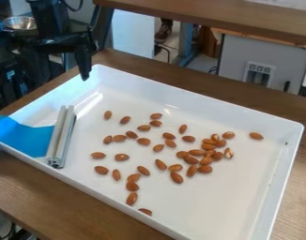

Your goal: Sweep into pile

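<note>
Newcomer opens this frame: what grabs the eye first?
The brown almonds scattered over the white tray, bunched thickest right of its middle. Then the bright blue flap crossing the tray's left edge, up against a metal bar inside. Last, the black gripper by the upper-left corner.

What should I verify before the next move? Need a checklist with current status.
1. Bar in claw: not ok. The claw hangs by the tray's far left corner, away from the metal bar.
2. Bar placed to sweep: ok. It lies inside the tray's left end, with the almonds to its right.
3. Blue piece firmly fixed to bar: cannot tell. They meet, but the joint is unclear.
4. Almonds contained: ok. Those visible are inside the tray.
5. Single pile: not ok. Loose clump right of centre, the rest scattered.
</note>
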{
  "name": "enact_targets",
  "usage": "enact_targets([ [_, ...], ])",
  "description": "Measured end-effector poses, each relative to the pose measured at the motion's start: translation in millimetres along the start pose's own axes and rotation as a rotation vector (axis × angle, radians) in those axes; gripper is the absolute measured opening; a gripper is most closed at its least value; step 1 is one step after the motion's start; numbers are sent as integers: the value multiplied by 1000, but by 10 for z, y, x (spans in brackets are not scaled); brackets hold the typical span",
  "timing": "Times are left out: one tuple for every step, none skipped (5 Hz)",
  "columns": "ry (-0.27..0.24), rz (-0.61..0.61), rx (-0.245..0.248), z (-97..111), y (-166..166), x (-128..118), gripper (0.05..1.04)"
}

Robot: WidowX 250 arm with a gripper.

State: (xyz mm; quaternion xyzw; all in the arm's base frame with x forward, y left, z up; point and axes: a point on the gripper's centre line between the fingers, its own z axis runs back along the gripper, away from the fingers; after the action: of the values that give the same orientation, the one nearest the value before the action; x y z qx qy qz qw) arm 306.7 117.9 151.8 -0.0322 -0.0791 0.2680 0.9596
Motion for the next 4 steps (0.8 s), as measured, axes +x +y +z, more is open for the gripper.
enact_targets([
  [30,3,5,-102,13,-28,999],
  [21,2,1,-299,44,-113,999],
  [-30,-8,-23,-426,46,-175,999],
  [-49,-24,-38,-497,136,-190,999],
])
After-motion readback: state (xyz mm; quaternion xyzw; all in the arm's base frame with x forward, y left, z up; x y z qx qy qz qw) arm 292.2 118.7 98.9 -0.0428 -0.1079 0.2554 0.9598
